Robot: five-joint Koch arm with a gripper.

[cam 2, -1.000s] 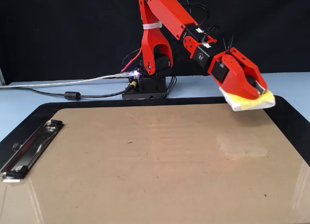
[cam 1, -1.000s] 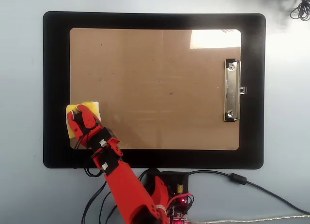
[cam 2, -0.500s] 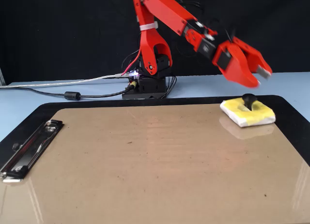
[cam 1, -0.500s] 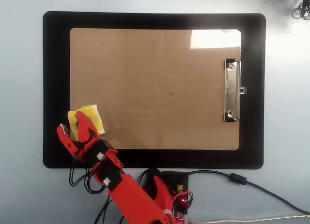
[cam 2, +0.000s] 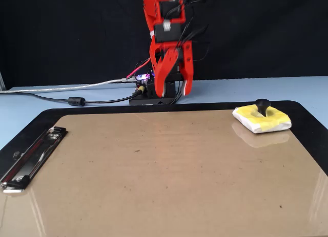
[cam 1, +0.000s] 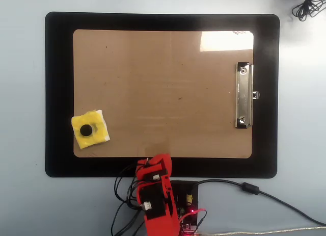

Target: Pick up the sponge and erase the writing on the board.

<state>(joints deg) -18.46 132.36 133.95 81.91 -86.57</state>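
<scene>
The yellow sponge (cam 1: 90, 130) (cam 2: 261, 119) with its black knob lies flat on the tan board (cam 1: 163, 88) (cam 2: 154, 170), at the lower left corner in the overhead view and the far right in the fixed view. No writing shows on the board's surface. My red gripper (cam 2: 174, 93) hangs fingers-down over the arm's base, behind the board's far edge and well left of the sponge in the fixed view. It is open and holds nothing. From overhead only the folded arm (cam 1: 155, 195) shows.
A black mat (cam 1: 58, 93) (cam 2: 307, 119) lies under the board. A silver clip (cam 1: 244, 95) (cam 2: 31, 157) sits at one short edge. The base electronics (cam 1: 186, 198) (cam 2: 148, 91) and cables (cam 1: 254, 189) (cam 2: 77, 100) lie behind the mat.
The gripper let go of the sponge, lifted off it and swung back to hang over the base. The sponge stays at the board's corner.
</scene>
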